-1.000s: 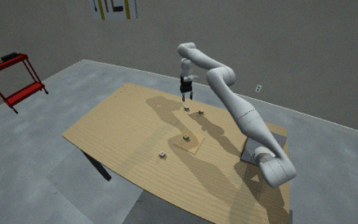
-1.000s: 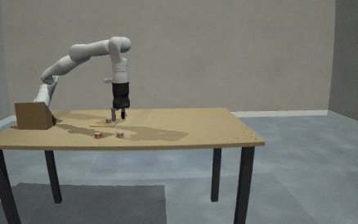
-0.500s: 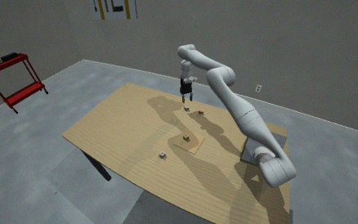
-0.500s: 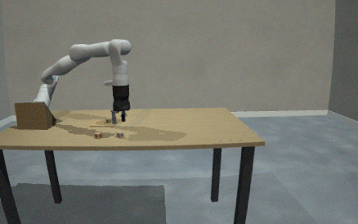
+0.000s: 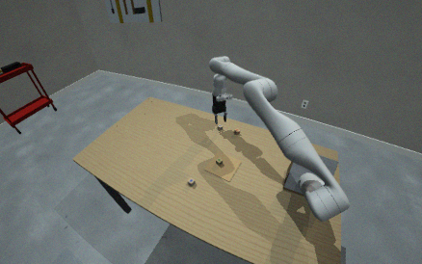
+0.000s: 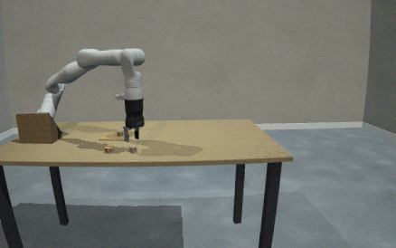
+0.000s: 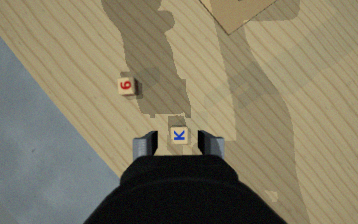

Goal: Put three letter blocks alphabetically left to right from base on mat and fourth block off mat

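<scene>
My gripper (image 7: 177, 139) is open and empty. It hangs just above the table, with its fingers on either side of a block with a blue K (image 7: 179, 135) on top. This block also shows in the top view (image 5: 220, 127). A block with a red 6 (image 7: 126, 86) lies to the left in the wrist view, near the table edge; it also shows in the top view (image 5: 236, 131). The tan mat (image 5: 222, 168) carries one block (image 5: 219, 162) whose top I cannot read. Another block (image 5: 191, 182) lies on the table off the mat.
The arm's base (image 5: 320, 193) stands at the table's right end in the top view. A brown box (image 6: 37, 128) stands at the table's left end in the exterior view. The table edge runs close behind the 6 block.
</scene>
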You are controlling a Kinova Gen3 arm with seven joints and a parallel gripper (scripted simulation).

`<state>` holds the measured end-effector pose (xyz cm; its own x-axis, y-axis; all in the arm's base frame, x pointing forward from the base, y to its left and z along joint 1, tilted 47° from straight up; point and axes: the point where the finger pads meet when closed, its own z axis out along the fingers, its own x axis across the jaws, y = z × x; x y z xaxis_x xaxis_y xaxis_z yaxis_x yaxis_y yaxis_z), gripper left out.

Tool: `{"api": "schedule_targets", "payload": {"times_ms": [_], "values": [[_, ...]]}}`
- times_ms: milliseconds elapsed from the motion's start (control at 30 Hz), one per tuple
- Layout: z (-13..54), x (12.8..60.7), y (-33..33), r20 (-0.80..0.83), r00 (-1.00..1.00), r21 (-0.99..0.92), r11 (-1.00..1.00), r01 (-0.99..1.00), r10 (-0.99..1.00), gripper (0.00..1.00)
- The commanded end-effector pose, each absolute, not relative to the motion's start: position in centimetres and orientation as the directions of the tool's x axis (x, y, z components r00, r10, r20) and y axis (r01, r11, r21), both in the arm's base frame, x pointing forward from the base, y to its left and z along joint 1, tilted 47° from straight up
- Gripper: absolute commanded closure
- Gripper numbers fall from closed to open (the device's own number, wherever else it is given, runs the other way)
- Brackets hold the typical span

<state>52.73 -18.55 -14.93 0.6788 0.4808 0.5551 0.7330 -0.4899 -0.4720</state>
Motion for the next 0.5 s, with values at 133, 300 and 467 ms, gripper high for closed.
{"api": "schedule_targets", "payload": {"times_ms": [133, 300, 467], "values": [[-15.7, 52.86, -17.8, 0.556, 0.681, -0.471, -0.494, 0.73, 0.476, 0.0], [-15.94, 52.88, -17.54, 0.556, 0.681, -0.471, -0.494, 0.73, 0.476, 0.0], [-16.23, 52.91, -17.21, 0.556, 0.681, -0.471, -0.494, 0.731, 0.477, 0.0]]}}
